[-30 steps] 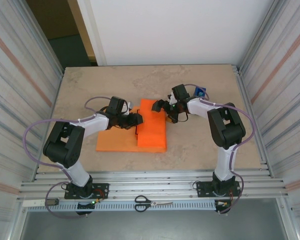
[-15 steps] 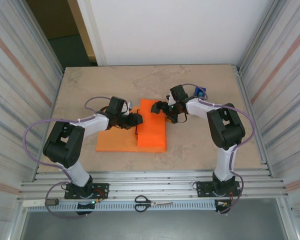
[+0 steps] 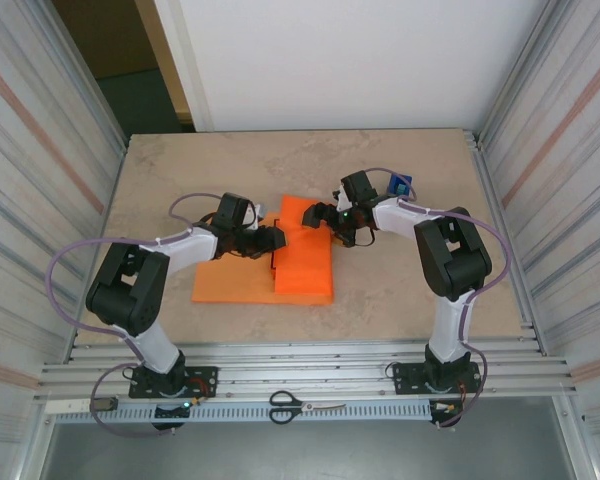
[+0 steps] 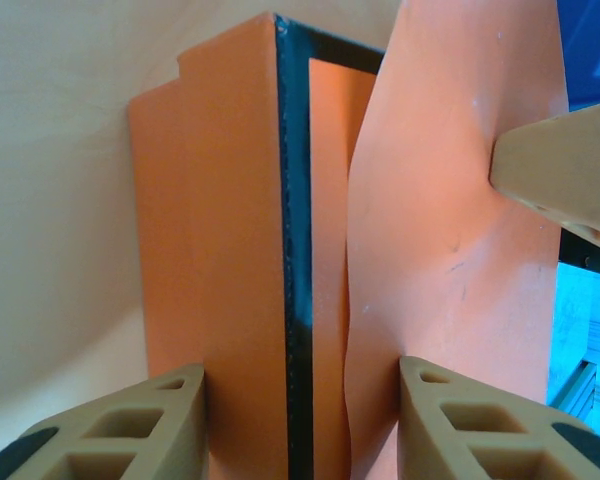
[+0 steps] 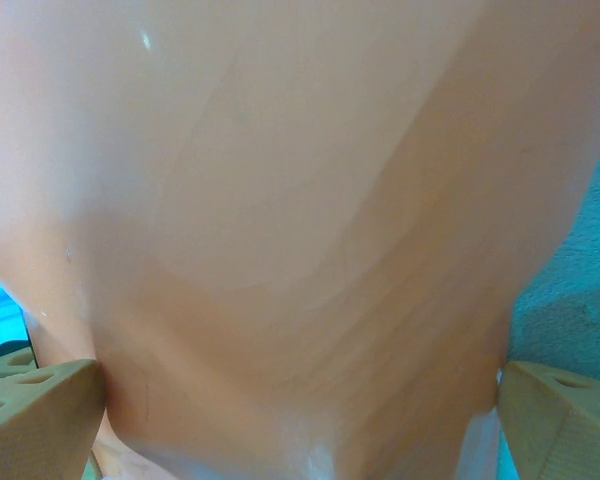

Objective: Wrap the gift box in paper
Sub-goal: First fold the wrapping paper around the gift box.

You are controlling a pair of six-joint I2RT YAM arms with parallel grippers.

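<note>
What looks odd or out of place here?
The box seems to stand on edge rather than lie flat, its black rim facing up, pinched by the left end effector. The paper bows away from it, leaving a gap instead of hugging it.

1. large thin sheet of plain orange paper (image 5: 280,220): blurred at the right wrist, cut off at 12 o'clock.
2. small flat square red-orange gift box (image 3: 276,262) with black edges: overhead, mostly under the folded paper, with one dark edge exposed.
3. left gripper (image 4: 300,385), right gripper (image 5: 300,385): tan fingers (image 4: 130,430) cut off at 6 o'clock.
4. small blue tape dispenser (image 3: 402,184): against the right arm (image 3: 450,250), form too small to tell.
</note>
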